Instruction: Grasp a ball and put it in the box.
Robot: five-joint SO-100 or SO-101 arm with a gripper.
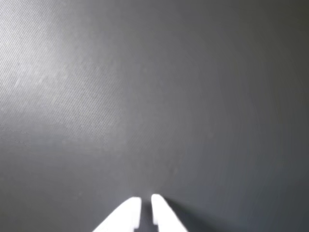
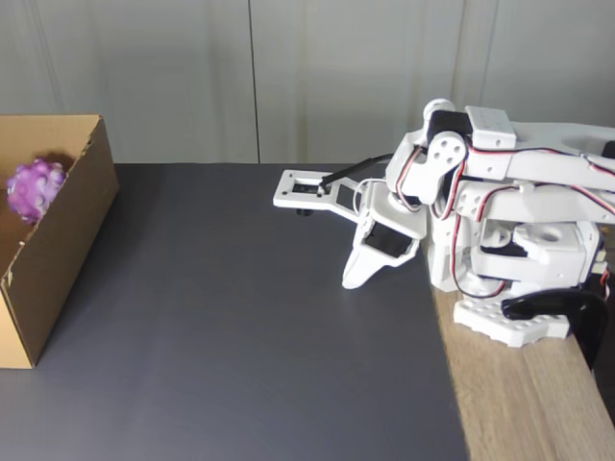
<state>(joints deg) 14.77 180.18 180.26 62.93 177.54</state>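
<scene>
Grey wall panels (image 2: 288, 67) stand behind the scene in the fixed view, and we see a dark grey mat (image 2: 240, 327) spread over most of the counter (image 2: 528, 403), whose bare wood shows along the right side.

We count one ball (image 2: 36, 188), one box (image 2: 53, 259) and one arm (image 2: 500, 211). The ball, mottled purple with rounded bumps, sits inside the open brown cardboard box at the far left edge of the fixed view, up against the inner side of its wall. The box rests on the mat, well apart from the arm.

The white arm stands on the wooden strip at the right, folded low, with red and black wires running along it and a black clamp (image 2: 557, 312) at its base. Its jaws (image 2: 354, 281) point out nearly level above the mat near the base, and we see them touching neither ball nor box.

In the wrist view we find the two white tips of the jaws (image 1: 145, 203) coming in from the bottom edge, side by side with only a thin dark slit between them, so we read them as clenched on nothing. Ahead of them lies bare dark mat (image 1: 154, 96) with a faint sheen at the upper left.
</scene>
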